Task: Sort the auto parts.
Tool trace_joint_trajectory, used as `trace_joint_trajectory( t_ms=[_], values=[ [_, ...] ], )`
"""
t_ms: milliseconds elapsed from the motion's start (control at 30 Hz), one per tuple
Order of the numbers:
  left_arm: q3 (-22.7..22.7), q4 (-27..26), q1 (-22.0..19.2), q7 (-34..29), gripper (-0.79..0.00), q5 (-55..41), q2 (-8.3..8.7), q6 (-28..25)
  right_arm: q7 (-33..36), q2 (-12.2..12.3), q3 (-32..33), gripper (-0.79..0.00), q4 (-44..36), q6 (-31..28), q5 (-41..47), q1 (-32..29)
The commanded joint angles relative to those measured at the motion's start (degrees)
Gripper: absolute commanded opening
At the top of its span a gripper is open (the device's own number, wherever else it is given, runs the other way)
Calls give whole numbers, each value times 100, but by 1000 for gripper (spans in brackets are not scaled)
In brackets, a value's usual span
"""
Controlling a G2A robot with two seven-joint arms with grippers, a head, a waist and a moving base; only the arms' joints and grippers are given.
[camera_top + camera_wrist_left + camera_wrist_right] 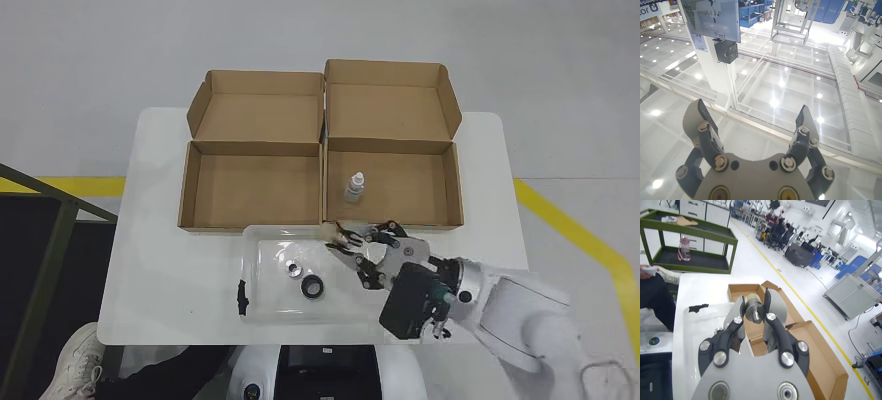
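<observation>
My right gripper (345, 238) (754, 298) is shut on a metal cylinder part (753, 309) with a threaded stud and a pale end (330, 234). It hangs over the far edge of the clear plastic tray (262, 300), near the front wall of the right cardboard box (420, 195). In the tray lie a silver ring (294, 268) and a black ring (313, 288). A small white bottle (356, 185) stands in the right box. The left cardboard box (250, 190) holds nothing. My left gripper (752, 106) is open, holds nothing and points up at the ceiling.
A black clip (241, 297) (696, 308) sits at the tray's left rim. Both boxes have their lids folded back toward the table's far edge. A green metal cart (40, 215) stands off the table's left side. White tabletop (150, 270) shows left of the tray.
</observation>
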Motion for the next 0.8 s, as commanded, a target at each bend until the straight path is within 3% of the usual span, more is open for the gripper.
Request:
trace_joint_trajectory(
  t_ms=[0,367,600,767],
  values=[
    [0,0,0,0,0,0,0,0,-308,4,195,-785,-48,24,216,-32],
    [0,0,0,0,0,0,0,0,-1993,16,1073,-785,-52,-29,616,-145],
    [0,0,0,0,0,0,0,0,-3324,1,1408,-785,-52,43,196,-348],
    [0,0,0,0,0,0,0,0,-3766,0,1486,-785,-52,55,-84,-531]
  ],
)
